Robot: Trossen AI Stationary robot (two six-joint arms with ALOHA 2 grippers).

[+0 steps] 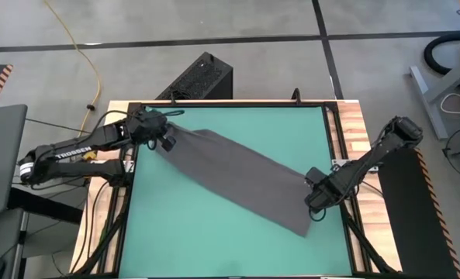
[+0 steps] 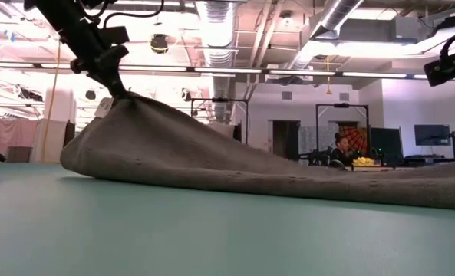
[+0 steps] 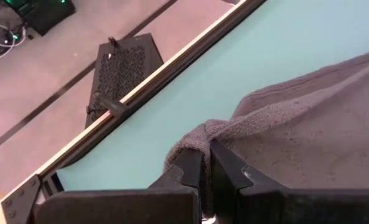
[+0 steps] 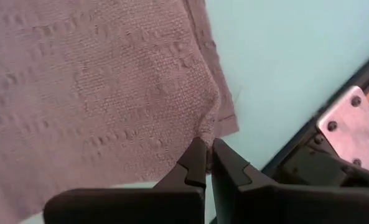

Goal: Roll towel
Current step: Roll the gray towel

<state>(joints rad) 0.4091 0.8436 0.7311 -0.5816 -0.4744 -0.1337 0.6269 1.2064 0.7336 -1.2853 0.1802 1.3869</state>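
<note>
A: Where does the towel (image 1: 237, 174) lie?

B: Diagonally across the green surface (image 1: 214, 240); one end sits near the far left corner, the other reaches toward the right edge; it is spread as one long band, not rolled.

A: State of the left hand (image 1: 166, 136)?

B: It is at the far left end of the towel; in the left wrist view its two dark fingers (image 3: 193, 168) stand almost together, pinching a bunched corner of the cloth (image 3: 296, 124); in the low view that corner (image 2: 127, 98) is drawn up into a peak under the hand (image 2: 120, 86), while the rest of the towel slopes down to the surface (image 2: 212, 230).

A: And the right hand (image 1: 316, 203)?

B: It is at the towel's right end, near the right edge of the surface; in the right wrist view its fingers (image 4: 196, 163) are nearly closed on the hemmed edge of the cloth (image 4: 97, 81), which puckers between the tips; a metal plate with bolts (image 4: 353, 134) shows beside the green surface (image 4: 284, 56).

A: What surrounds the working area?

B: A wooden border (image 1: 354, 124) frames the green mat; a black perforated box (image 1: 198, 77) stands on the floor just beyond the far edge, also seen in the left wrist view (image 3: 125, 68); a yellow cable (image 1: 90, 62) runs across the floor at left; in the low view a person (image 2: 338, 151) is seated far back in the room.
</note>
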